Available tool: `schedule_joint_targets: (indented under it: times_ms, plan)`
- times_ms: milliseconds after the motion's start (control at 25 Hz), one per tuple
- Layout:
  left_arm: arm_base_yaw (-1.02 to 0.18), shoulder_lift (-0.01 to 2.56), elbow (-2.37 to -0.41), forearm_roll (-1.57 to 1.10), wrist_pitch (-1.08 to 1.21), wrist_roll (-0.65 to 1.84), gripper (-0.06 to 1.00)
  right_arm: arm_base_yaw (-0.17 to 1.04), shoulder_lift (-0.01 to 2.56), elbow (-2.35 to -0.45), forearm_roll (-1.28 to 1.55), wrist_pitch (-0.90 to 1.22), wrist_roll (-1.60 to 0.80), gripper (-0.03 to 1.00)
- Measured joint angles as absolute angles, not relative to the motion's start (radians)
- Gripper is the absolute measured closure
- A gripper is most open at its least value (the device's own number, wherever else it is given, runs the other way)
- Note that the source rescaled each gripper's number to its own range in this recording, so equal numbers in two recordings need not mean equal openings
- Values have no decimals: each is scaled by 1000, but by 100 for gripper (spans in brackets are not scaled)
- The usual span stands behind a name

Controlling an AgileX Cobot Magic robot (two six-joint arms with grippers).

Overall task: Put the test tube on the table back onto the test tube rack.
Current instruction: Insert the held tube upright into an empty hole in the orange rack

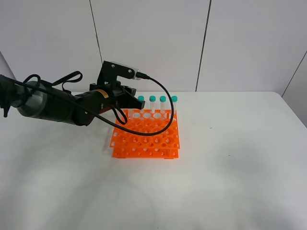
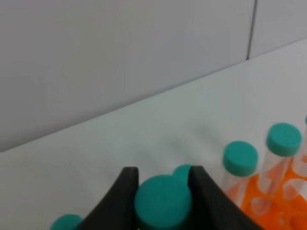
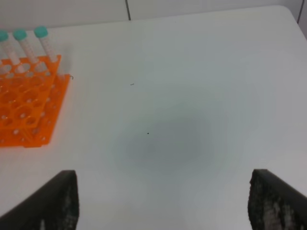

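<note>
Table (image 1: 240, 167) white, wall (image 1: 148, 38) panelled; left claw (image 2: 162, 176) apparently pinches test tube (image 2: 163, 203), right claw (image 3: 163, 176) spread

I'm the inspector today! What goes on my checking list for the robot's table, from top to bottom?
Surface: white table, with a couple of tiny dark specks.
Job's things: the orange test tube rack stands on the table. The test tube is gripped at its teal cap by the rack's back left corner; whether its tip is in a hole is hidden. Five other tubes stand in the back row.
Clutter: nothing seen.
Grippers: left gripper shut on the test tube; right gripper open, holding nothing.
Cables: a black cable loops over the rack.
Surroundings: white panelled wall.
</note>
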State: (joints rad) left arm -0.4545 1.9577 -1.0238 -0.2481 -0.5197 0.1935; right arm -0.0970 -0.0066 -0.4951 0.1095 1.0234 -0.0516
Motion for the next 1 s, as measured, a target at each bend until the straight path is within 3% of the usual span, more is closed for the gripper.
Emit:
schedule_joint_targets:
  times_ms: [1000]
  plan:
    - [-449, 1998, -1024, -225, -512, 135, 94, -97, -7, -495, 109, 1023, -52, 4]
